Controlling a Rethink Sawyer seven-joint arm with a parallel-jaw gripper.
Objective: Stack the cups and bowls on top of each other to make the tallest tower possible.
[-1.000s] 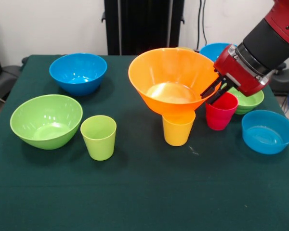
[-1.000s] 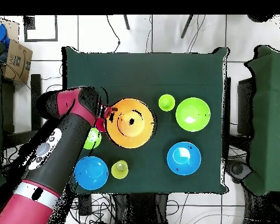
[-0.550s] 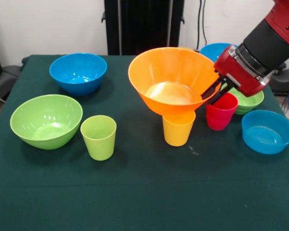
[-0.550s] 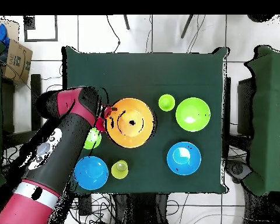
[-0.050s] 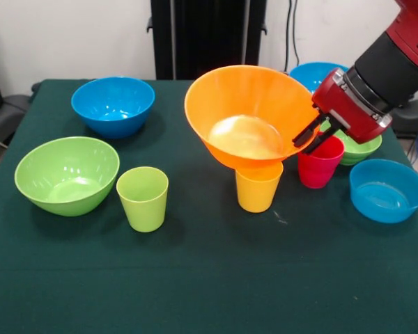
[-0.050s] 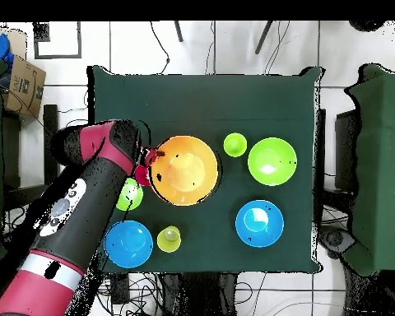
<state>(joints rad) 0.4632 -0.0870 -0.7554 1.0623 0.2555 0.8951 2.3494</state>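
**Orange bowl tilted on a yellow cup, claw pinching its rim**

The claw (image 5: 312,133) is closed narrowly on the rim of the large orange bowl (image 5: 247,111), gripping at the bowl's 3 o'clock edge in the front view. The bowl sits on top of the bright yellow cup (image 5: 258,185) and is tilted, its opening leaning toward the camera and its claw-side rim dipped lower.

Just beside the yellow cup, at its 3 o'clock, stands the red cup (image 5: 319,163), directly under the claw. Behind the red cup, at about 2 o'clock from it, the small green bowl (image 5: 362,146) shows partly, and beyond the claw a blue bowl (image 5: 313,72) peeks out at the counter's far edge. The shallow blue bowl (image 5: 386,190) lies at 4 o'clock from the red cup, near the counter's side.

On the other half of the green counter (image 5: 209,278), the lime green cup (image 5: 143,197) stands upright at 9 o'clock from the yellow cup, well apart from it. The large lime green bowl (image 5: 66,174) is just beside that cup at its 9 o'clock, and a second blue bowl (image 5: 113,104) sits at 12 o'clock from the green bowl.

In the overhead view a paler yellow cup (image 6: 169,239) stands near the counter's 6 o'clock edge, just beside a blue bowl.
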